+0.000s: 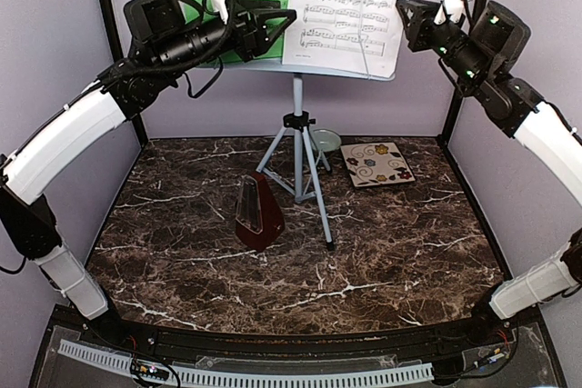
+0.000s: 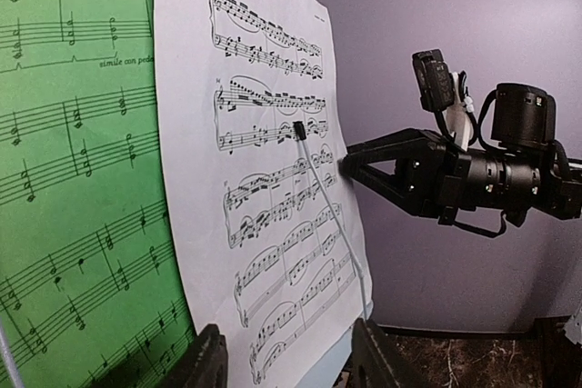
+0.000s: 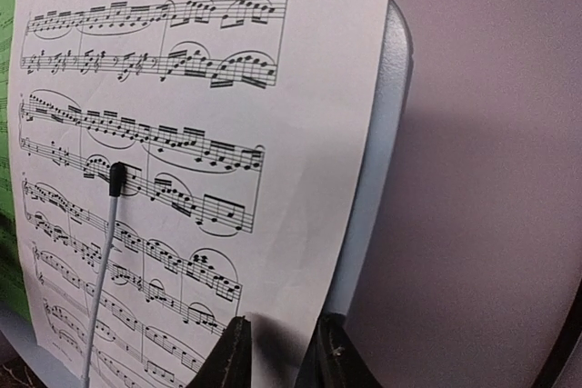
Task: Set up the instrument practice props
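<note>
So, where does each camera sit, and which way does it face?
Top external: above and behind the bases, facing down and forward at the table, music stand and metronome; left arm, right arm show.
Left wrist: close to the green sheet, facing rightwards across the white sheet to the right end effector; own fingers at bottom.
Right wrist: near the white sheet's right edge, facing it; own fingers at bottom.
Shared: both wrist views show the white sheet and its rod.
</note>
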Robot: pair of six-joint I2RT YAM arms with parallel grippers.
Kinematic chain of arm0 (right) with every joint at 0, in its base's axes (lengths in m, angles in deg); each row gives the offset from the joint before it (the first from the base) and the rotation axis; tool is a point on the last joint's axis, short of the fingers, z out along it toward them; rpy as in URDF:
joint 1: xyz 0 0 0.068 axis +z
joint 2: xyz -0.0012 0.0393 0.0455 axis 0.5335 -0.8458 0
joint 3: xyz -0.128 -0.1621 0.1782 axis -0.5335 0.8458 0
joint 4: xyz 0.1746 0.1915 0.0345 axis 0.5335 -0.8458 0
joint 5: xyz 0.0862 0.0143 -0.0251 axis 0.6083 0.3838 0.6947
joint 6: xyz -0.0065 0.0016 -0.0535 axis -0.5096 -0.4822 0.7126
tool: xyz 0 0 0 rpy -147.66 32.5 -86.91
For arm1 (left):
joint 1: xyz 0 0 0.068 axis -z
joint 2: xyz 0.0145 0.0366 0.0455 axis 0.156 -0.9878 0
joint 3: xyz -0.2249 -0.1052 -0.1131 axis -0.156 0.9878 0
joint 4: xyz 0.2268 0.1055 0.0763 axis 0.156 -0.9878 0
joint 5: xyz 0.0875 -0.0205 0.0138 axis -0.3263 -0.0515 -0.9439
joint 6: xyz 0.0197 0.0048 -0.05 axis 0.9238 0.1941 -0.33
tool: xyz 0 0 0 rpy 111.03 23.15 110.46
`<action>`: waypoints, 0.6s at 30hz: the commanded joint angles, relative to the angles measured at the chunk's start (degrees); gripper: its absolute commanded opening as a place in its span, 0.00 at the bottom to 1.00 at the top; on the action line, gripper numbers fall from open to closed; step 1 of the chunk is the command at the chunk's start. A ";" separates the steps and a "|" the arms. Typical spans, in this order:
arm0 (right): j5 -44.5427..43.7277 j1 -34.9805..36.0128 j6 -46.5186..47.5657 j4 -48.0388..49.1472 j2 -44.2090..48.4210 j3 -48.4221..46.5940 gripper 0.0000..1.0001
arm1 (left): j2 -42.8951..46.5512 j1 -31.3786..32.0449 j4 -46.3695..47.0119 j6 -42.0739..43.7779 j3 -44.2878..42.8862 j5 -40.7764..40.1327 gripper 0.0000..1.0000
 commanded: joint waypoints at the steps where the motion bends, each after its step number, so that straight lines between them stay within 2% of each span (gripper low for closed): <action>1: 0.18 -0.39 -0.06 2.17 0.18 -1.76 0.31 | 3.79 0.41 0.57 1.47 1.14 -0.21 0.51; 3: 0.40 -0.42 -0.17 2.40 0.33 -1.80 0.38 | 4.34 0.48 0.28 1.90 1.56 -0.06 0.54; 14: 0.44 -0.30 -0.41 2.45 0.63 -1.81 0.51 | 5.05 0.53 -3.94 3.49 1.48 3.36 0.55; 18: 0.73 -0.44 -0.42 2.44 1.03 -1.69 0.60 | 6.01 0.55 -5.10 3.52 2.03 5.24 0.55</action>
